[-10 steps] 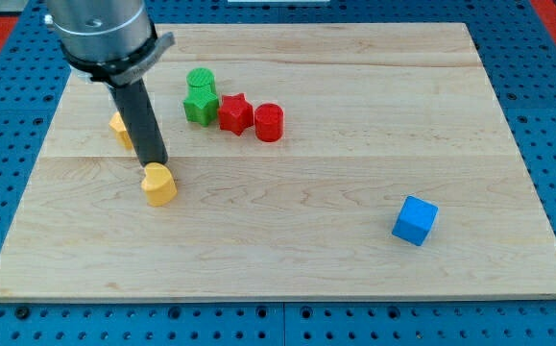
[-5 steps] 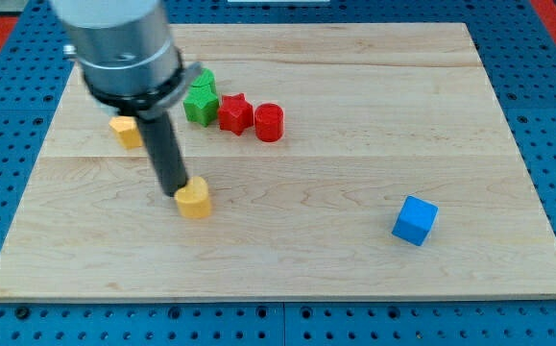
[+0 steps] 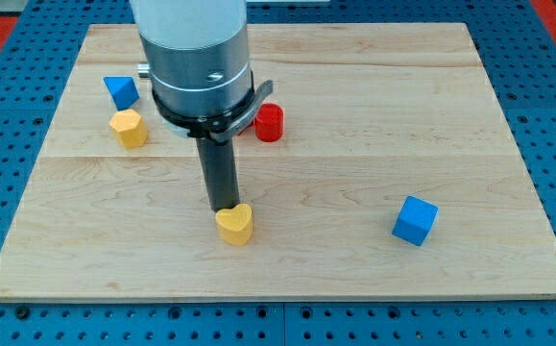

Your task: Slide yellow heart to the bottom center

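Yellow heart [image 3: 234, 224] is seen lower-middle of the wooden surface [image 3: 354, 173], slightly left of centre, short of the bottom edge. My tip [image 3: 222, 208] is touching its upper-left side. No fingers fitted, just a rod, so no open/closed state applies. Risks, as judged: contact is off-centre on a lobed shape, so the heart could rotate and slip past the tip; overshoot past the bottom edge is possible if pushed straight down too far. Count visible: two yellow (the heart, plus a yellow block [image 3: 129, 127] upper left), two blue (blue cube [image 3: 415, 220] right, blue block [image 3: 120, 91] upper left), one red cylinder [image 3: 270, 123]; anything behind the arm can't be told
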Available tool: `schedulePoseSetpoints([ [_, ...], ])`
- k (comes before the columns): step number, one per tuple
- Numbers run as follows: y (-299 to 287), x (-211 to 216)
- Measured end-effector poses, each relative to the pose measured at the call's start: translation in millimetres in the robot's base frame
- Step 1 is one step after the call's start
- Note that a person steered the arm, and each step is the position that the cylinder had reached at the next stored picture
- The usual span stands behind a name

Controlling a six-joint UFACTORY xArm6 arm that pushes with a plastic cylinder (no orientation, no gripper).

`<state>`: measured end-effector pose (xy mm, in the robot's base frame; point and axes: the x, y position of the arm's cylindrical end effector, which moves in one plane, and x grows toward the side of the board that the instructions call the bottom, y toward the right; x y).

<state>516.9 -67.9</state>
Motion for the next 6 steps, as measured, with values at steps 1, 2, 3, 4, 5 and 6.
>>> schedulePoseSetpoints([
  [1,-14,16],
  [2,-2,21],
  [3,38,21],
  [4,31,34],
  [5,14,47],
  [6,37,61],
])
